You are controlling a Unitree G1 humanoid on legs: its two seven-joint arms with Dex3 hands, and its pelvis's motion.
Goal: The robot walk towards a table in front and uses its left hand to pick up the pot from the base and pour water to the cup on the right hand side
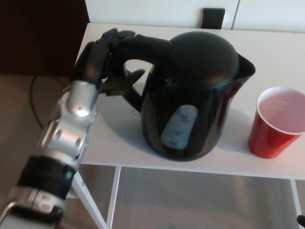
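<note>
Left hand (107,64) wrapped around the handle (138,47) of the black pot (190,100), near the table's (267,52) front edge; red cup (277,122) toward the front right corner.

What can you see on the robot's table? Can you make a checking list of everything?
Surface: white table, mostly bare.
Job's things: black kettle upright near the front edge, spout toward the red cup, which stands apart on its right; inside of the cup looks pale, contents unclear.
Clutter: nothing seen.
Hands: left hand wrapped around the kettle's handle; right hand just in view at the bottom right corner.
Cables: dark cable on the floor to the left.
Surroundings: white wall panels behind, small black object at the table's far edge, white table legs below.
</note>
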